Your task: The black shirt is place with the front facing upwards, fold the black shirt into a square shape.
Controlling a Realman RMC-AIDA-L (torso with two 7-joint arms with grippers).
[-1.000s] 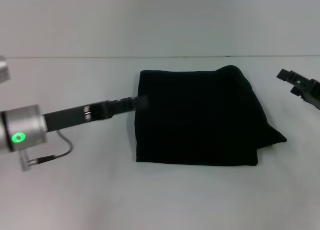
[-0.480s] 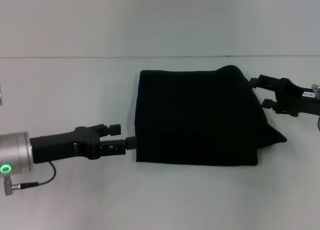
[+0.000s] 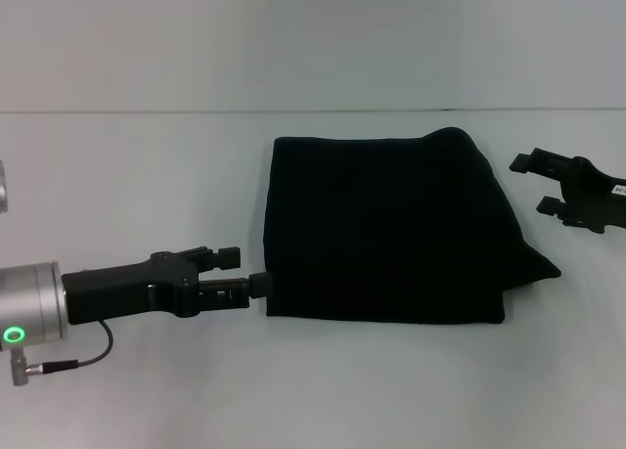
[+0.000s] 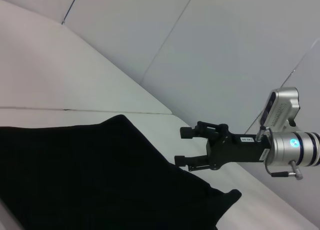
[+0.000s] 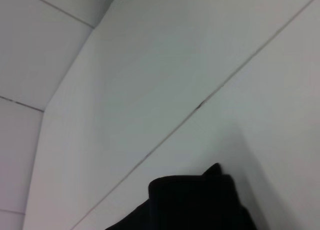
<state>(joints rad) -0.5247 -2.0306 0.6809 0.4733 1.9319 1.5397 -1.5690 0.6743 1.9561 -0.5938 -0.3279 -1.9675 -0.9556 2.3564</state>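
The black shirt (image 3: 381, 229) lies folded into a rough square on the white table, with one corner sticking out at its lower right. No print or label shows. My left gripper (image 3: 244, 270) is open beside the shirt's near left corner, its lower finger (image 3: 257, 283) above the cloth edge. Off the shirt's right edge my right gripper (image 3: 531, 185) is open and holds nothing. The left wrist view shows the shirt (image 4: 100, 175) with the right gripper (image 4: 182, 147) hovering beyond it. Only a bit of the shirt (image 5: 190, 205) appears in the right wrist view.
The white table (image 3: 147, 175) runs on past a seam line (image 3: 147, 112) where two tabletops meet. A thin cable (image 3: 88, 356) hangs under my left wrist.
My left gripper dropped from the shirt's upper left edge to its near left corner. My right gripper came in to the shirt's right edge, then backed off to the right.
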